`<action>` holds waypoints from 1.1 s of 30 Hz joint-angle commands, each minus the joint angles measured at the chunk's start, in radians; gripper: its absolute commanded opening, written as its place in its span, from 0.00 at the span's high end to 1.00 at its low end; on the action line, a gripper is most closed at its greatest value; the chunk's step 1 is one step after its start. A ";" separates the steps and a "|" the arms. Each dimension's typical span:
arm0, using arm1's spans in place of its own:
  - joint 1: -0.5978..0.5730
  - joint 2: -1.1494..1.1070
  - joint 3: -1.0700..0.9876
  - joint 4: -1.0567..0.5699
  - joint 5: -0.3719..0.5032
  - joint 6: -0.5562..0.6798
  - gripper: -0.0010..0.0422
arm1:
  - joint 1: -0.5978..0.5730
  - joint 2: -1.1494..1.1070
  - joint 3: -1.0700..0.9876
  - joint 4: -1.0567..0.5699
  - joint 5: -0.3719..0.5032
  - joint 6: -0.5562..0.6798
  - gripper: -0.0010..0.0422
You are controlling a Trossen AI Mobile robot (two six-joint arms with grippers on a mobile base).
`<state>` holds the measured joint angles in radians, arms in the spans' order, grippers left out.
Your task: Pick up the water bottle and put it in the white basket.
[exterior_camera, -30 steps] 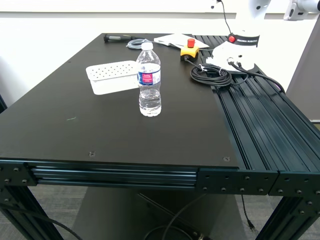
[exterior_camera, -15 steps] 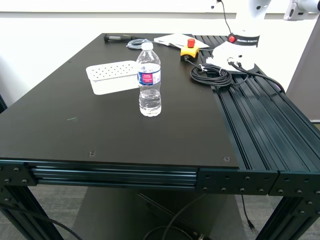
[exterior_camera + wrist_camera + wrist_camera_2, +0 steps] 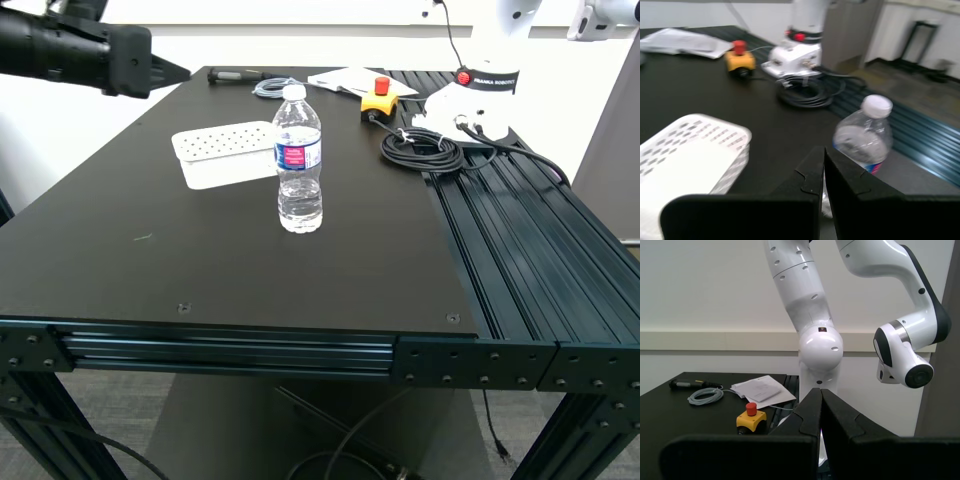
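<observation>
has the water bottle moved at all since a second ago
No. In the exterior view the water bottle stands upright at the same spot beside the white basket, apart from the coiled black cable.

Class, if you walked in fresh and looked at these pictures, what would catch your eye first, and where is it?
The water bottle stands upright mid-table, just to the exterior view's right of the white basket. My first gripper, jaws shut, juts in at the exterior view's upper left. Behind sits a yellow box with a red button beside the white robot arm's base.

High front view; two tool-mounted views.
</observation>
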<state>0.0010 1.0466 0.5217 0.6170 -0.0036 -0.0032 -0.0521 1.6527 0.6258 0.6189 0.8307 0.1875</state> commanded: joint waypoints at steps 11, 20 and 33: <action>0.000 0.000 0.001 0.003 0.001 0.003 0.98 | -0.149 0.251 0.288 -0.002 0.130 -0.005 0.72; 0.000 0.000 0.001 0.002 0.001 0.003 0.98 | -0.186 0.340 0.367 -0.022 0.161 -0.043 0.55; 0.000 0.000 0.001 0.002 0.001 0.003 0.98 | -0.279 0.339 0.356 -0.186 0.152 0.117 0.72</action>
<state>0.0013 1.0466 0.5217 0.6167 -0.0044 -0.0032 -0.3309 1.9850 0.9882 0.4564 1.0153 0.2852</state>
